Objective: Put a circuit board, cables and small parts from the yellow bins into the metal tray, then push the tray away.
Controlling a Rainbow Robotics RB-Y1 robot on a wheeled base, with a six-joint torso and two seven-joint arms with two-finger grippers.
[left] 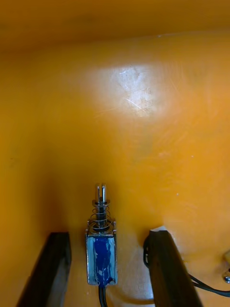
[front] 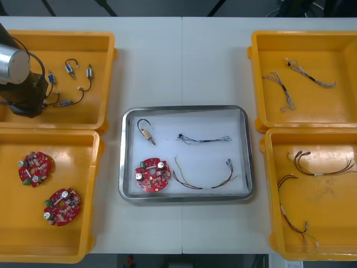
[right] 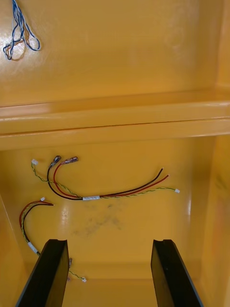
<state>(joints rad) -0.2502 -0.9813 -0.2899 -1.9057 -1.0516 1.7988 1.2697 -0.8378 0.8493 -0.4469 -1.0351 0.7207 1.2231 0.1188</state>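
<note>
The metal tray [front: 184, 108] sits mid-surface between the yellow bins, shiny at its rounded rim and white inside. In it lie a round red circuit board [front: 152, 175] at the near left corner, a small metal part [front: 148, 134] with a curled black lead at the far left, a twisted blue and white cable [front: 203, 138] and a thin red and yellow cable [front: 203, 180].

The left arm [front: 14, 64] reaches into the far left bin [front: 67, 36]. There the left pincer [left: 109, 235] stands open astride a blue-wrapped metal part [left: 101, 249], a boxy piece with a spring and a pin at its end. A gap shows on either side of it. More small parts [front: 70, 68] with black leads lie nearby. The near left bin [front: 50, 134] holds two spare boards [front: 35, 168].

The right pincer [right: 109, 242] hangs open over the near right bin [right: 143, 225], above its red and black cables [right: 103, 194]. The far right bin [front: 301, 34] holds thin twisted cables [front: 281, 89].

The surface [front: 184, 61] is pale and matte, with a seam running down its middle. Beyond its far edge the room is dark.
</note>
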